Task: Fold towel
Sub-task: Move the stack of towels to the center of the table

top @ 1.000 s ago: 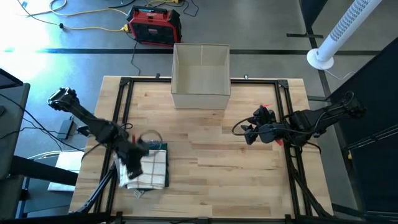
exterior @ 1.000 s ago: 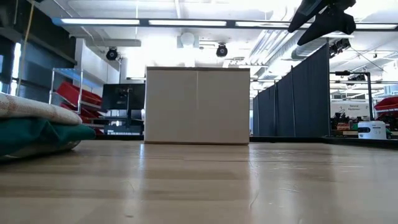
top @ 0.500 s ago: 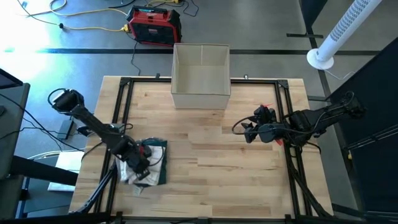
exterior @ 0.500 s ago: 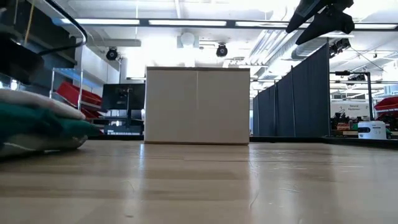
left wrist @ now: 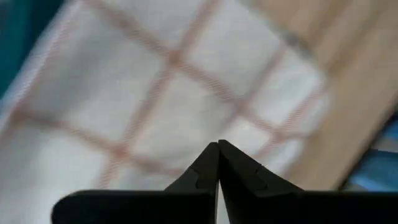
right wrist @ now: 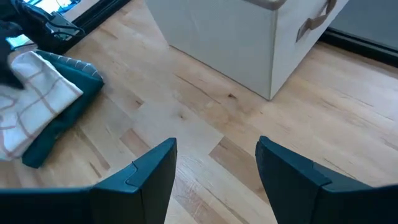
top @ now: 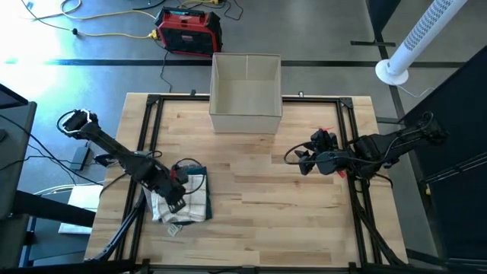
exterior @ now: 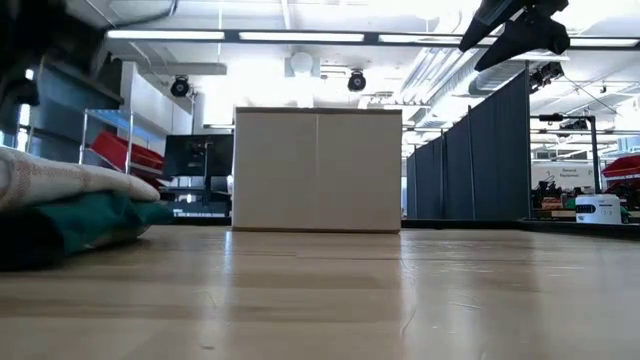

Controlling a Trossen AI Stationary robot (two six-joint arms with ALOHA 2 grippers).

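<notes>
1. White cloth crossed by thin red-brown lines, backed with a teal layer, makes up the folded checked towel, which is seen lying in a bunched stack near the front left corner of the pale wooden plank table.
2. In the low view the same towel is shown at the far left, the white layer resting on top of the teal one.
3. The left gripper is placed directly over the towel; in the left wrist view its two dark fingers are pressed together at the tips, and the white checked cloth fills the picture close behind them. Nothing is seen pinched between the fingers.
4. Whether the closed tips are touching the cloth cannot be told.
5. The right gripper is held above the right half of the table, well apart from the towel; in the right wrist view its dark fingers are spread wide, with nothing between them.
6. A beige square open-topped fabric bin is stood at the middle of the table's far edge; a handle is visible on its side in the right wrist view.
7. A red and black box-shaped unit is seen on the floor beyond the table.
</notes>
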